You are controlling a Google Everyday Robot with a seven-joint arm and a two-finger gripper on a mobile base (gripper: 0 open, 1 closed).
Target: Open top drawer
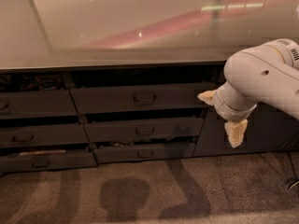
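Note:
The top drawer point(140, 98) is a wide dark grey front under the countertop, with a small black loop handle point(145, 98) at its centre. It stands slightly ajar, with a dark gap above it. My gripper point(221, 115) hangs from the white arm point(261, 76) just off the drawer's right end, to the right of the handle. It is open and empty: one cream finger point(207, 96) sits near the drawer's right edge, the other point(236, 133) is lower and further right.
Two narrower drawers point(145, 130) point(145, 153) sit below the top one, slightly ajar. Another column of drawers point(28, 134) is on the left. A dark cabinet door point(266, 134) is behind the arm. A glossy countertop point(117, 27) overhangs; carpet point(140, 195) lies below.

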